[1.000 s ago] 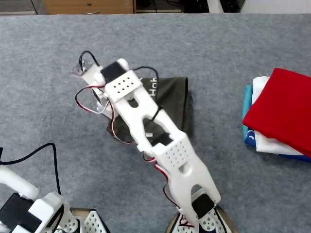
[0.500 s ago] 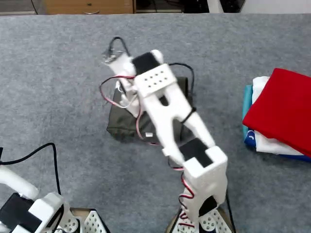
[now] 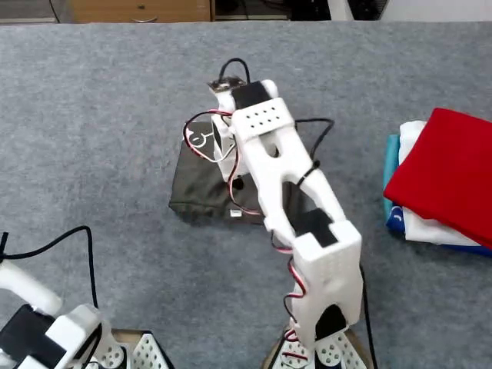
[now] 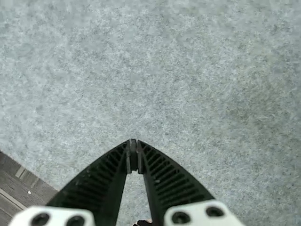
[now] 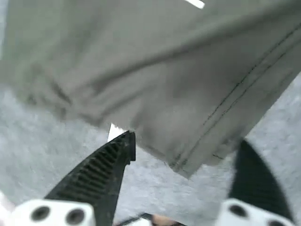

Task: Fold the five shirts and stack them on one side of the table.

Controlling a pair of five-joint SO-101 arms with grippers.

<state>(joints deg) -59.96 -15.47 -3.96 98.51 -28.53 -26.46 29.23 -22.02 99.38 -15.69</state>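
Swinging round from about 10 o'clock, our right arm (image 3: 284,177) has crossed over the olive shirt (image 3: 196,184) within the last second, and its wrist now hangs above the shirt's 12 o'clock edge. We read this as the fold being done and the arm lining up to take hold. The right end effector (image 5: 186,143) is spread wide, with a hemmed corner of the shirt between its jaws and nothing yet pinched. The shirt lies folded near the middle of the tabletop (image 3: 92,115), a little towards 9 o'clock. It is well apart from the stack (image 3: 430,227) at 3 o'clock, where a red shirt (image 3: 450,173) tops white and blue layers. In our judgement, what remains is to carry this garment across to that pile. Our left end effector (image 4: 133,151) is pressed closed on nothing, over bare grey tabletop.

Some things we cannot settle. The arm covers the shirt's 3 o'clock half from above, so we cannot judge how tidy the fold is there. The stack runs off the frame's edge, and we cannot count its layers with certainty.
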